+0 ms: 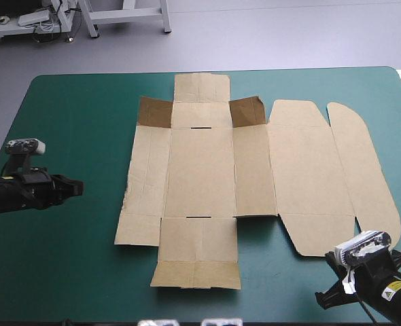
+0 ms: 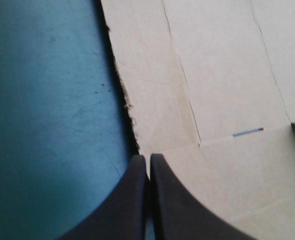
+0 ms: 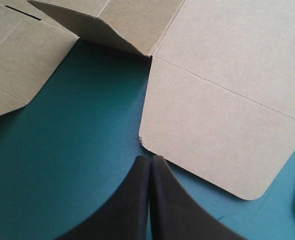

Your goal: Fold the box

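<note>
The left gripper (image 2: 148, 161), black fingers pressed together on nothing, points toward the left edge of the box (image 1: 200, 170). The right gripper (image 3: 150, 160), likewise clenched and empty, faces a rounded near-right flap. The brown sheet lies spread flat mid-table on the teal-green cover (image 1: 71, 115) (two small far flaps tilt up).

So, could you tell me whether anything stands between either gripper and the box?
Nothing visible does. The box lies flat, and only teal-green cover lies between its left edge and the left gripper, and between its near right corner and the right gripper. Both grippers are shut.
</note>
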Robot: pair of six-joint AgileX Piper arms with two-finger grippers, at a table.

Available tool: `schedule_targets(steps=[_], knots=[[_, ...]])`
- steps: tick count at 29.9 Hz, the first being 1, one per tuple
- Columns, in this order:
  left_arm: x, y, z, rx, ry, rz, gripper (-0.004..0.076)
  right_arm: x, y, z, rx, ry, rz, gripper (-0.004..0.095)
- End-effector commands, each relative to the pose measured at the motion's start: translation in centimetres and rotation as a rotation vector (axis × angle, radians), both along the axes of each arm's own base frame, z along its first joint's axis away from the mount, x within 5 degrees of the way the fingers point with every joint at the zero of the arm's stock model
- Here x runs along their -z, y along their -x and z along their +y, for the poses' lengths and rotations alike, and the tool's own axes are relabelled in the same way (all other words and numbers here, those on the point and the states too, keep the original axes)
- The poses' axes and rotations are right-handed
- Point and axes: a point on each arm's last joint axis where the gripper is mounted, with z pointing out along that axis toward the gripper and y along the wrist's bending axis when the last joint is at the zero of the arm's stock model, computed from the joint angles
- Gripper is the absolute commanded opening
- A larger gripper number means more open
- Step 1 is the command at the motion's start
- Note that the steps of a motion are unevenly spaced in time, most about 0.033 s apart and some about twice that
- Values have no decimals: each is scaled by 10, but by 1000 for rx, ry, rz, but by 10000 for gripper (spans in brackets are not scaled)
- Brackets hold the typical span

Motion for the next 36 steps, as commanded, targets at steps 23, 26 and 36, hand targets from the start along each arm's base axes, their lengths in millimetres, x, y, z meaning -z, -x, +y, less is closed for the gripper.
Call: schedule_targets(steps=[23,26,36], knots=[[37,-52,28,-86,257,130,572,-10,-4,1,3,-24,-55,-18],[53,-62,27,-52,293,204,572,-10,-4,1,3,-24,-55,-18],[114,-95,-3,92,346,441,571,-11,-5,1,5,-24,-61,-18]])
